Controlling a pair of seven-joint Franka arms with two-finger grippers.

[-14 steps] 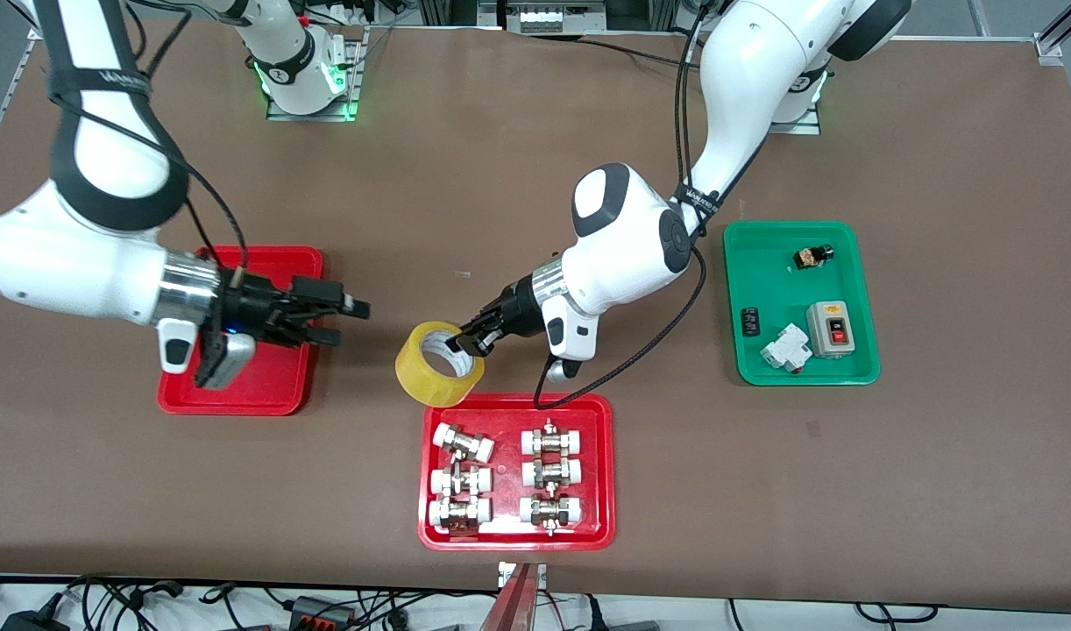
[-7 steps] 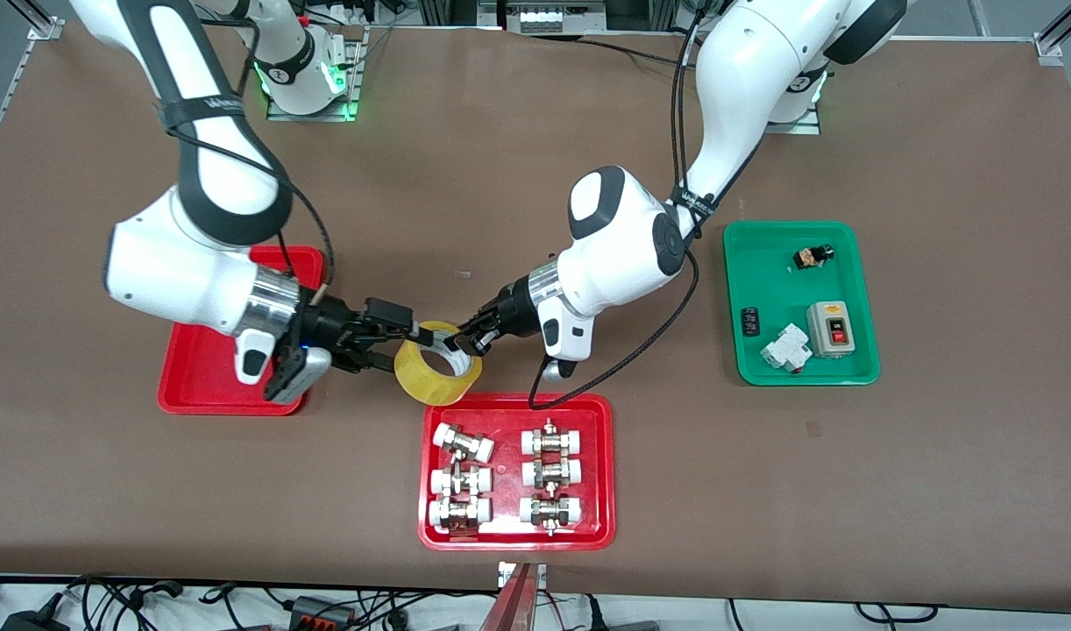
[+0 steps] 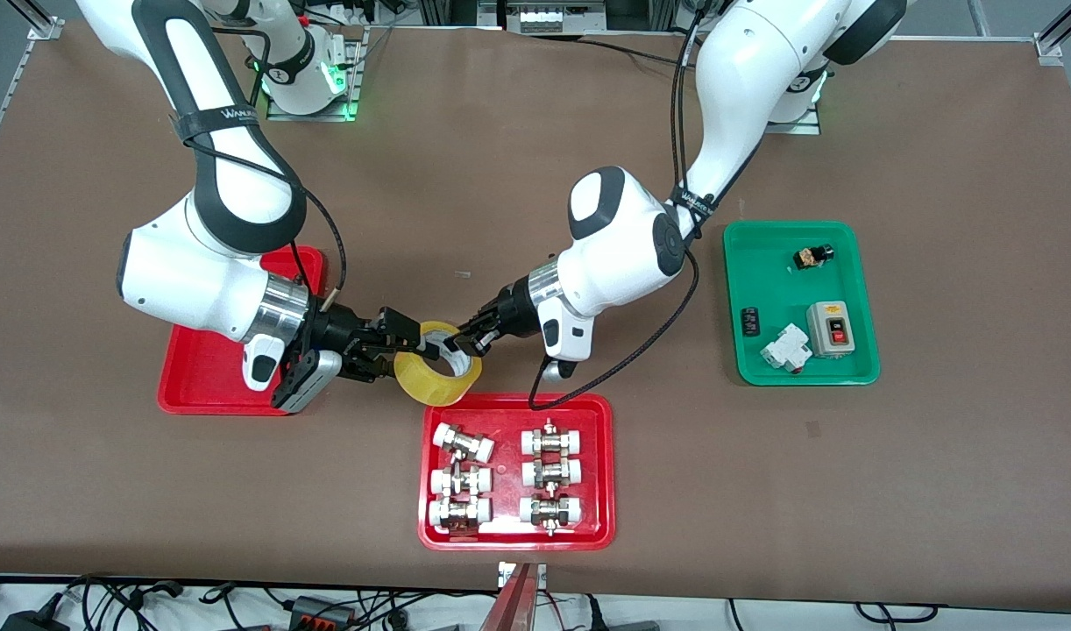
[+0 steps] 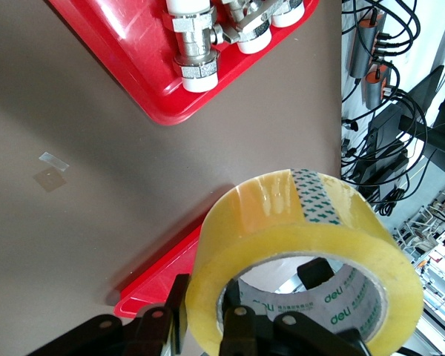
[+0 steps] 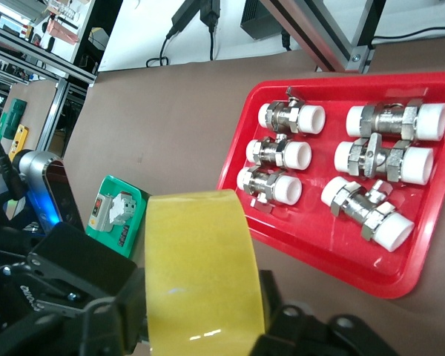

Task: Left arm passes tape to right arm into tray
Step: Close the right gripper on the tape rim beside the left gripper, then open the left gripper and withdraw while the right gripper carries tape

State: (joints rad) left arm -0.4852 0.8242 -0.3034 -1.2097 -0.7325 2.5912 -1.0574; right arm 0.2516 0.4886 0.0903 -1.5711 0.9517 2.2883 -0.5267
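Note:
The tape (image 3: pixel 437 361), a yellowish roll with a white core, hangs in the air between the plain red tray (image 3: pixel 204 375) and the fittings tray. My left gripper (image 3: pixel 462 340) is shut on its wall, one finger inside the core and one outside, as the left wrist view (image 4: pixel 300 248) shows. My right gripper (image 3: pixel 393 348) is open and straddles the roll from the red tray's end, one finger at each flat side. In the right wrist view the tape (image 5: pixel 200 267) fills the gap between those fingers.
A red tray of metal-and-white pipe fittings (image 3: pixel 516 536) lies just nearer the front camera than the tape. A green tray (image 3: pixel 798 372) with switches and small parts lies toward the left arm's end. The right arm's forearm hangs over the plain red tray.
My right arm swung from over the plain red tray to the tape and brought its open fingers around the roll. My left gripper kept the tape almost still.

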